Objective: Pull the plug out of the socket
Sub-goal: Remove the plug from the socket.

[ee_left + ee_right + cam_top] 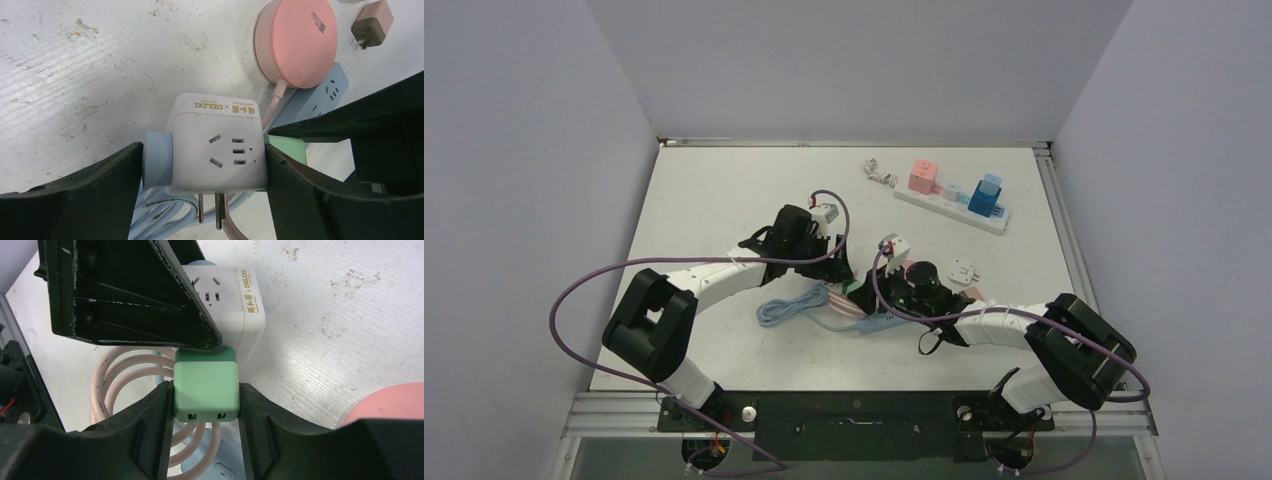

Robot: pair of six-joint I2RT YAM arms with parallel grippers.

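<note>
Two arms were bent toward each other at the lower middle of the top view, over the white desk (714, 200). The left gripper (202, 160) had its fingers (100, 195) set wide, one on each side of the white socket cube (215, 125), and they pressed on it. This cube had a light blue round part on its left side and two metal pins at the bottom of the left wrist view.

The right gripper (206, 405) had its fingers narrow and held the green plug (205, 375) between them, in the centre of the right wrist view. The green plug showed two small ports on the lower face. It was lying against the side of the white socket cube; whether its pins were inside the cube or already out, I could not tell.

Below the green plug there was a pink coiled cable (125, 385). In the upper right of the left wrist view lay a pink round disc (295, 40), a blue strip (325, 95) under its edge, and a small pink charger (372, 22). Far in the upper right of the top view lay a long white power strip (951, 208).
</note>
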